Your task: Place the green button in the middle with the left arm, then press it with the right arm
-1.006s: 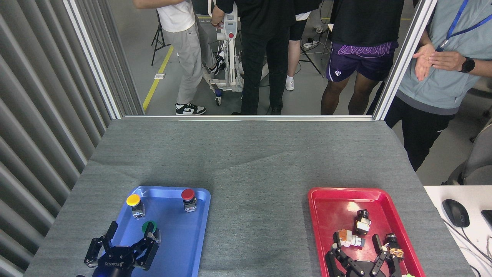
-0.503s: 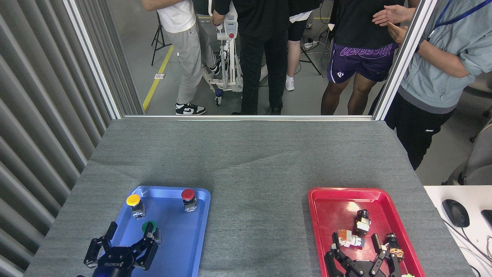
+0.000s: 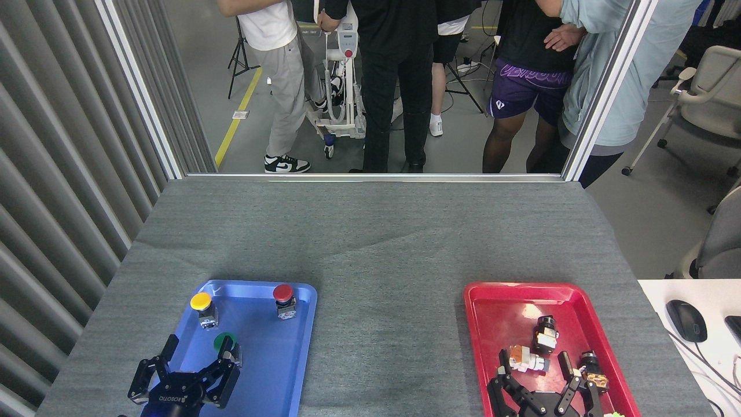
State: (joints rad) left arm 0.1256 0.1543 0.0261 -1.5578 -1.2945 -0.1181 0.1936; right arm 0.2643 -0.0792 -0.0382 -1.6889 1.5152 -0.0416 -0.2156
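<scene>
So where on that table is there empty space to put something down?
The grey cloth between the blue tray and the red tray lies bare, as does the whole far half of the table. The red tray's near end is crowded with small parts; the blue tray holds three buttons.

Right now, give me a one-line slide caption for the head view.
Left gripper open over the blue tray beside the green button; right gripper open over the red tray.

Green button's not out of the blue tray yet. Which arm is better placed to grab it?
Left. The left pincer is open over the blue tray, right beside the green button. The right pincer sits over the red tray, across the table.
</scene>
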